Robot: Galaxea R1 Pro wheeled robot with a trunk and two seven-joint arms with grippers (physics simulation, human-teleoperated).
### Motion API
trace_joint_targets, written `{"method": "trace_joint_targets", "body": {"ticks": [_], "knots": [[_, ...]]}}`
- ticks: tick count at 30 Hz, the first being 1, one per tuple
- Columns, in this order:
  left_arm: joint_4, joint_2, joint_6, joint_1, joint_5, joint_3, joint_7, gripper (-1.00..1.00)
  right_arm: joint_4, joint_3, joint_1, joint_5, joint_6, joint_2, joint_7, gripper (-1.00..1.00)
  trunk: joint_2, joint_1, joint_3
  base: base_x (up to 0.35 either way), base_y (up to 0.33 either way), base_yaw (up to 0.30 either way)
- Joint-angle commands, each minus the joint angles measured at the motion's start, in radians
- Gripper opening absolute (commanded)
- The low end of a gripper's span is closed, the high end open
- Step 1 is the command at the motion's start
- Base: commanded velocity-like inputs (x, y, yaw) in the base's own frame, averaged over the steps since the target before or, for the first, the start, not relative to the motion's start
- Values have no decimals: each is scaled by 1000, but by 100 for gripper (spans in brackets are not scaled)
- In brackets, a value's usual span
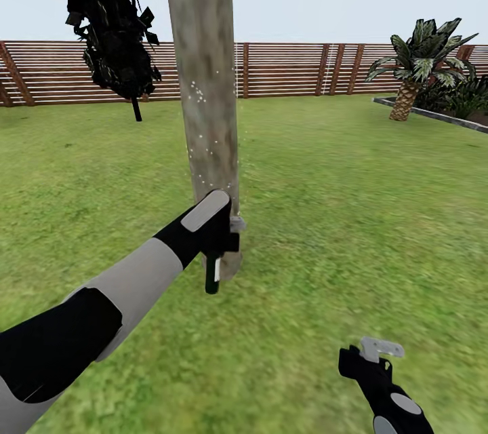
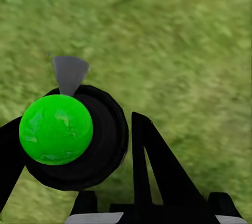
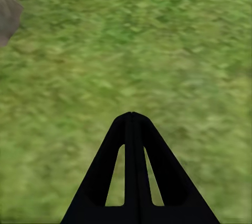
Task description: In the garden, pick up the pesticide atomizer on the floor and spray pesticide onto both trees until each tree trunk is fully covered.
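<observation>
My left gripper (image 1: 218,244) pinched the atomizer (image 1: 213,277) right by the trunk (image 1: 207,95), specks on bark w/ bare patches, so prob more spraying next; right gripper (image 1: 379,352) pressed together, idle.

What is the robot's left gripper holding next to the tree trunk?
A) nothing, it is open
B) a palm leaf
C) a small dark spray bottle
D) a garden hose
C: in the head view the left gripper is closed on the slim dark bottle, which hangs down right beside the trunk, where white specks dot the bark.
</observation>
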Motion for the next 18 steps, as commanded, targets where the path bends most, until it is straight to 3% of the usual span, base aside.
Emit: {"method": "trace_joint_targets", "body": {"ticks": [1,8,18], "knots": [[-8,0,7,-3,9,-4,23,-100,-2,3,0,-7,3,-1,-9,-100,0,0,-1,0,0,0],[-39,-2,3,-57,18,-4,79,-100,-1,3,1,-7,4,-1,-9,-100,0,0,-1,0,0,0],[-7,-3,2,-276,37,0,106,-100,0,3,1,-7,6,1,-9,-100,0,0,-1,0,0,0]]}}
